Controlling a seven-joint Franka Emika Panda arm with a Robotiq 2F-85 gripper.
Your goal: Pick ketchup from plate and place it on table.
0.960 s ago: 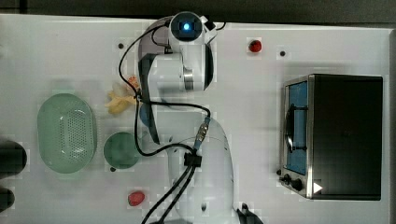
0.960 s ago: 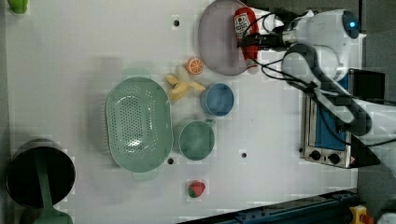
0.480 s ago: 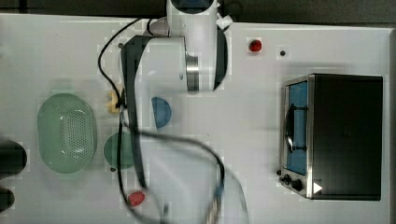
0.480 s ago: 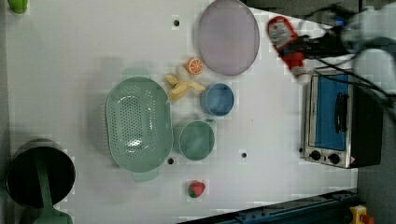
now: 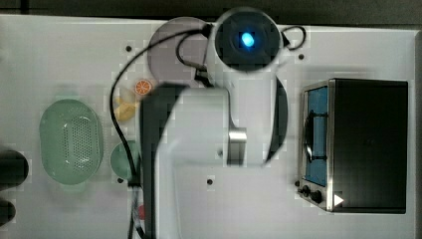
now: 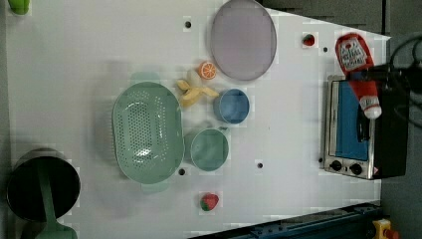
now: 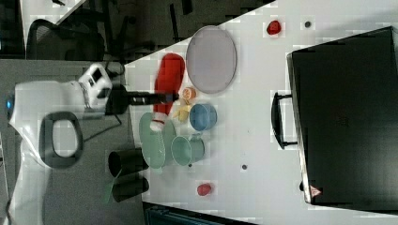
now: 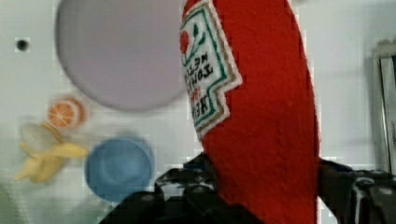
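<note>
The ketchup (image 8: 261, 112), a soft red fabric bottle with a white stitched label and a pale cap, is clamped at its narrower lower body between the jaws of the black gripper (image 8: 261, 196), which stand partly apart at the width of the bottle. It is clear of the large round flat lilac-grey plate (image 6: 243, 40), whose surface lies bare; in the left view the ketchup (image 6: 359, 74) hangs in the air in front of the small black-and-silver toaster oven with a blue-lit window (image 6: 358, 129), well apart from the plate. The grip near the neck leaves the wider labelled end free, which suggests the bottle was taken where it is thinnest; being soft, it is likely to sag or tip when released. The lift appears done and the placement not yet done; a free patch of surface is required next. The white desk (image 6: 278, 129) with small dark holes carries a perforated oval green basket (image 6: 145, 132), a blue round bowl (image 6: 232, 105), a green round bowl (image 6: 209, 149), a banana piece (image 6: 195, 92), an orange slice (image 6: 207, 70), a strawberry piece (image 6: 209, 201) and a small red ball (image 6: 308, 40). In the right view a dark office chair (image 7: 61, 40) stands on grey floor beyond the desk.
</note>
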